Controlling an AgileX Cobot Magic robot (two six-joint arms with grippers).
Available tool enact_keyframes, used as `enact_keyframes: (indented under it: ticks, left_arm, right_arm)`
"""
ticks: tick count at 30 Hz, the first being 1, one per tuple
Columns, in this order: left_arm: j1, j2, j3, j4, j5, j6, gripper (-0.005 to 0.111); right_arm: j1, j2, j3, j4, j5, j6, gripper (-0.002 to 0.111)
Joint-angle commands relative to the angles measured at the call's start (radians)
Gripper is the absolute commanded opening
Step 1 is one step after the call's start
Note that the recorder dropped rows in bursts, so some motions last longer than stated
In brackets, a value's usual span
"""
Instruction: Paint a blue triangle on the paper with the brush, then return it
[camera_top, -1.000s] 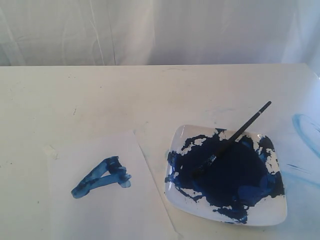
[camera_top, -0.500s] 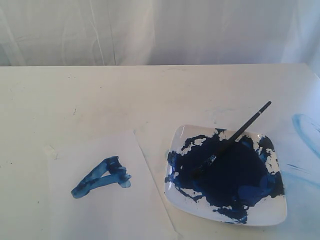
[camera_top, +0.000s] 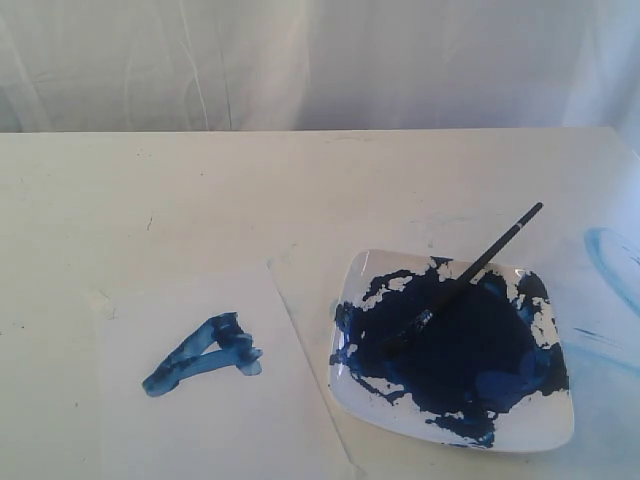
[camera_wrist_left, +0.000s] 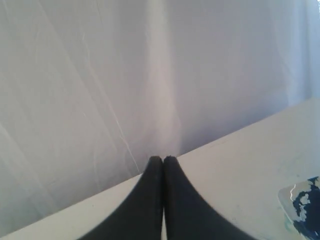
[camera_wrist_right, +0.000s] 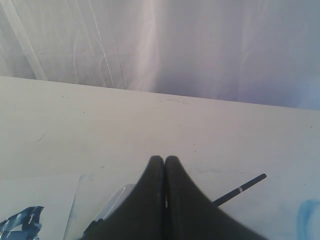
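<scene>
Here, brush (camera_top: 470, 270) on plate (camera_top: 545, 435), apart from closed right claw (camera_wrist_right: 165, 159)

paper (camera_top: 200, 420): no readable writing; only the blue triangle (camera_top: 205, 355), roughly A-shaped
plate (camera_top: 545, 432): no label or brand legible
brush (camera_top: 470, 272): no marking legible

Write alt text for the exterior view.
A blue triangle is painted on the paper at left; to its right the brush rests in a plate pooled with blue paint, handle overhanging the far rim. Both sit on a white table.
</scene>
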Motion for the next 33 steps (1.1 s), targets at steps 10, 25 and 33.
enact_keyframes:
  ticks: [10, 25, 33]
  left_arm:
    - [0.002, -0.047, 0.238, 0.622, -0.233, -0.695, 0.0]
    - [0.002, -0.221, 0.882, 0.674, -0.366, -0.606, 0.0]
    - [0.002, -0.221, 0.882, 0.674, -0.366, -0.606, 0.0]
  right_arm:
    - [0.001, -0.006, 0.007, -0.004, -0.004, -0.004, 0.0]
    - [0.001, -0.006, 0.007, -0.002, -0.002, -0.004, 0.0]
    - [0.001, -0.006, 0.007, -0.002, -0.004, -0.004, 0.0]
